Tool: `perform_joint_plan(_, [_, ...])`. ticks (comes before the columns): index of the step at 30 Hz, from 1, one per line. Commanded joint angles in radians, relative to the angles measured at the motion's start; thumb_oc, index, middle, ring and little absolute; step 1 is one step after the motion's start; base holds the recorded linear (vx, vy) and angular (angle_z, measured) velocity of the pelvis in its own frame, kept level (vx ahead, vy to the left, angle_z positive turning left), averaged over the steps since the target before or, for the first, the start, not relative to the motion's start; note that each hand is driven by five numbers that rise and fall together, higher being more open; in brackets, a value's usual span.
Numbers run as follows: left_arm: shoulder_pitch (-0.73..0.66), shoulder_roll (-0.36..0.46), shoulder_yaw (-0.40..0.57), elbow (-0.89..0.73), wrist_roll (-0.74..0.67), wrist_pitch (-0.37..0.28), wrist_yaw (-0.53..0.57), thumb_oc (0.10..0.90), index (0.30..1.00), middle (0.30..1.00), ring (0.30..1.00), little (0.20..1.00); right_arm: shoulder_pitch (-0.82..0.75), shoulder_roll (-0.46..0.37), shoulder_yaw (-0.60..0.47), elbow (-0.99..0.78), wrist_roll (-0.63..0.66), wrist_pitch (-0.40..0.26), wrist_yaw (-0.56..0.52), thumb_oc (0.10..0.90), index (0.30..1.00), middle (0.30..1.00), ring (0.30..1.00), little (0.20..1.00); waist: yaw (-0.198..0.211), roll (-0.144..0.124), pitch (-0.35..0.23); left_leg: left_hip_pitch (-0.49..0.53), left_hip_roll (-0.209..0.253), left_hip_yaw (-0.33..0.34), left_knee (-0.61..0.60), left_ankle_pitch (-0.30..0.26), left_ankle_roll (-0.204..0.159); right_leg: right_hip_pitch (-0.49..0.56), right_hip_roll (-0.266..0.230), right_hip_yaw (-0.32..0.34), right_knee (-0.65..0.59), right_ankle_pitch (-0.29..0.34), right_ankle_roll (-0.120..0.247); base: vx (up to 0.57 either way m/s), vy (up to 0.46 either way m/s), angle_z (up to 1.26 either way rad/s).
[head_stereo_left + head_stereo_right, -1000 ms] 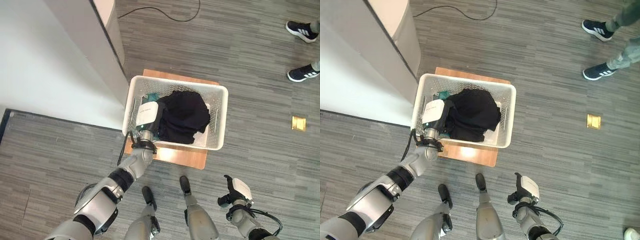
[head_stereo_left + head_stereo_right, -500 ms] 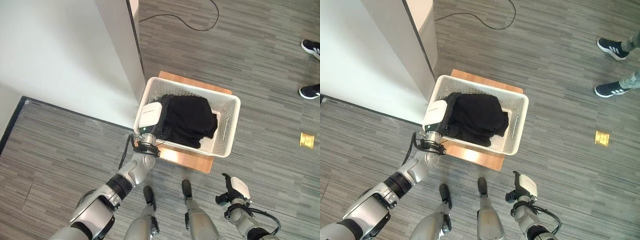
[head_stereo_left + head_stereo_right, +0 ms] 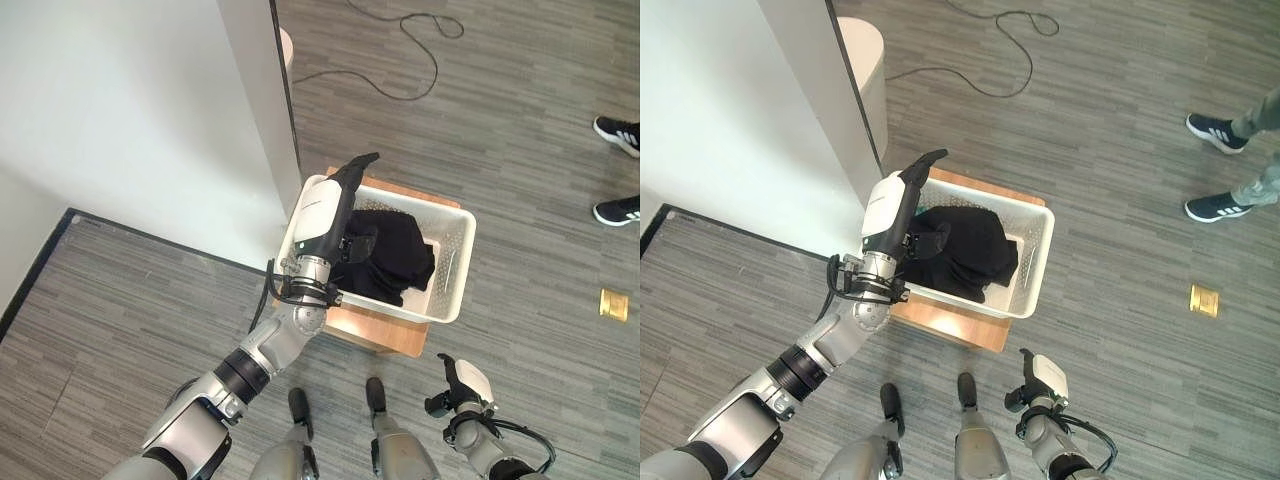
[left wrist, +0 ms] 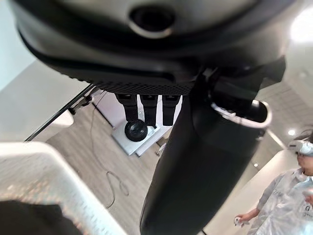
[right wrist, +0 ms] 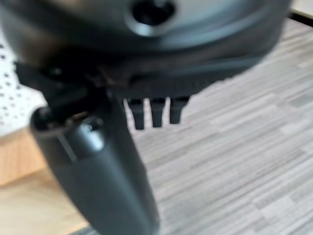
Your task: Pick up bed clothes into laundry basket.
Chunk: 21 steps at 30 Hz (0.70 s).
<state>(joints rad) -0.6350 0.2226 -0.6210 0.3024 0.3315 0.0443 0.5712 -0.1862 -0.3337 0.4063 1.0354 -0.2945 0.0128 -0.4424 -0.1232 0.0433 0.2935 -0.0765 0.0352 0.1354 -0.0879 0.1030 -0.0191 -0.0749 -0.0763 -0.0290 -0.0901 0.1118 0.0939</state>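
A heap of black clothes (image 3: pixel 395 255) lies inside the white laundry basket (image 3: pixel 455 270), which stands on a low wooden stand (image 3: pixel 385 338). My left hand (image 3: pixel 335 200) is raised above the basket's near left rim, open, with straight fingers pointing away and nothing in them. In the left wrist view its thumb (image 4: pixel 205 161) and fingers (image 4: pixel 149 107) are straight, with the basket rim (image 4: pixel 49 166) and black cloth (image 4: pixel 27 220) below. My right hand (image 3: pixel 460 385) hangs low at my right side, open and empty; its fingers (image 5: pixel 152 112) point at the floor.
A large white surface (image 3: pixel 120 120) with a grey side panel (image 3: pixel 255 110) runs along the left, close to the basket. A black cable (image 3: pixel 400 60) lies on the far floor. A person's shoes (image 3: pixel 615 210) stand at the far right, beside a brass floor plate (image 3: pixel 612 303).
My left hand has lifted out of the basket and now stands above its rim with straight fingers. The black clothes stay in the basket. The camera has shifted.
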Motion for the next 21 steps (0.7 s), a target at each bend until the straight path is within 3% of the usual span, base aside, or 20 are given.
perform_joint_plan(1, [-0.065, -0.040, 0.038, -0.050, -0.011, -0.103, 0.022, 0.800, 0.900, 0.900, 0.900, 0.900, 0.054, 0.012, 0.025, 0.048, -0.003, 0.003, -0.016, 0.800, 0.900, 0.900, 0.900, 0.900, 0.044, -0.045, -0.112, 0.024, 0.037, -0.001, 0.001, -0.099, -0.059, 0.062, -0.081, -0.039, 0.003, -0.088, 0.084, 0.05, -0.028, 0.18])
perform_joint_plan(6, [-0.033, 0.002, 0.080, -0.099, -0.020, -0.096, 0.018, 0.800, 0.900, 0.900, 0.900, 0.900, 0.067, 0.035, 0.028, 0.059, -0.003, 0.005, 0.012, 0.800, 0.900, 0.900, 0.900, 0.900, 0.076, -0.041, -0.132, 0.041, 0.035, -0.029, 0.001, -0.102, -0.062, 0.100, -0.085, -0.068, 0.003, -0.097, 0.080, 0.05, -0.027, 0.20])
perform_joint_plan(13, [0.045, 0.113, 0.207, -0.085, -0.011, -0.069, 0.038, 0.800, 0.900, 0.900, 0.900, 0.900, 0.075, 0.053, 0.039, 0.069, -0.037, 0.017, 0.046, 0.800, 0.900, 0.900, 0.900, 0.900, 0.164, -0.039, -0.145, 0.027, 0.027, -0.109, 0.001, -0.082, -0.073, 0.138, -0.088, -0.150, 0.003, -0.113, 0.072, 0.00, -0.050, 0.29])
perform_joint_plan(16, [0.079, 0.136, 0.239, -0.089, -0.018, -0.068, 0.038, 0.800, 0.900, 0.900, 0.900, 0.900, 0.072, 0.056, 0.042, 0.069, -0.040, 0.019, 0.049, 0.800, 0.900, 0.900, 0.900, 0.900, 0.181, -0.038, -0.144, 0.021, 0.024, -0.126, 0.001, -0.076, -0.076, 0.145, -0.087, -0.168, 0.003, -0.117, 0.069, -0.01, -0.038, 0.41])
perform_joint_plan(21, [0.360, 0.169, 0.416, -0.097, -0.092, -0.087, 0.055, 0.800, 0.900, 0.900, 0.900, 0.900, 0.065, 0.075, 0.025, 0.071, -0.048, 0.020, 0.070, 0.800, 0.900, 0.900, 0.900, 0.900, 0.261, -0.027, -0.133, -0.001, 0.017, -0.189, 0.001, -0.044, -0.092, 0.177, -0.081, -0.241, 0.003, -0.135, 0.053, -0.01, -0.053, 0.43])
